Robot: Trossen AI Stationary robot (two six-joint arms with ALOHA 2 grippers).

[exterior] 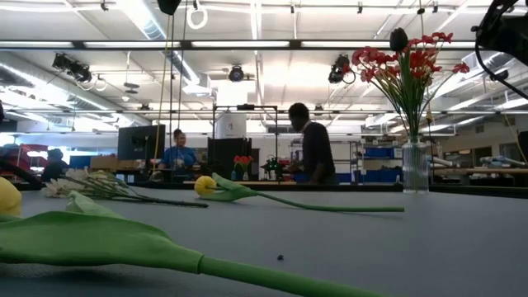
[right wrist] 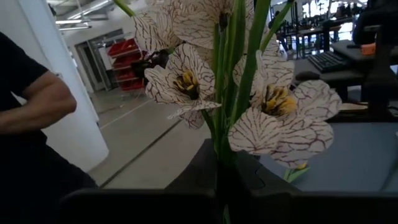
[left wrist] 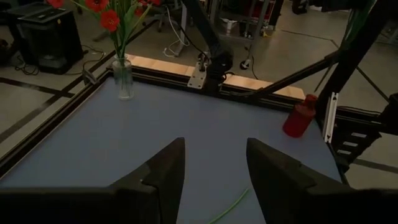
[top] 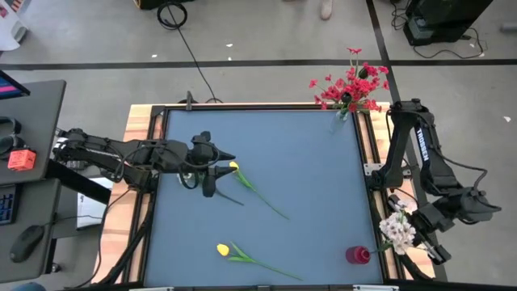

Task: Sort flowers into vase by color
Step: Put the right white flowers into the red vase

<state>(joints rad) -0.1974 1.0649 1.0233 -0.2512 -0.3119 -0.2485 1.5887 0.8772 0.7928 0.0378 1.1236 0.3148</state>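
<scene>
My left gripper (top: pixel 220 168) hovers open over the table's left middle, its tips beside a yellow tulip head (top: pixel 234 167) whose stem (top: pixel 266 200) lies on the table. A whitish spray (exterior: pixel 76 181) lies on the table under that gripper. A second yellow tulip (top: pixel 223 250) lies by the near edge. Red flowers (top: pixel 351 83) stand in a clear vase (exterior: pixel 415 167) at the far right corner. My right gripper (right wrist: pixel 227 190) is over the table's right edge, shut on whitish veined flowers (top: pixel 397 229). A green stem (left wrist: pixel 230 208) shows between the left fingers (left wrist: pixel 163 171). My right gripper holds the whitish flowers by their bunched green stems (right wrist: pixel 227 152), pinched between the two fingers just below the blossoms. The blossoms (right wrist: pixel 186 81) stand out beyond the fingertips. The bunch is lifted clear of the table, beside the red vase.
A small red vase (top: pixel 356 255) stands at the near right corner, close to the held flowers. Wooden rails and black framing (top: pixel 367 153) border the table. The table's far left holds nothing. People stand in the room beyond the far edge (exterior: pixel 316 148).
</scene>
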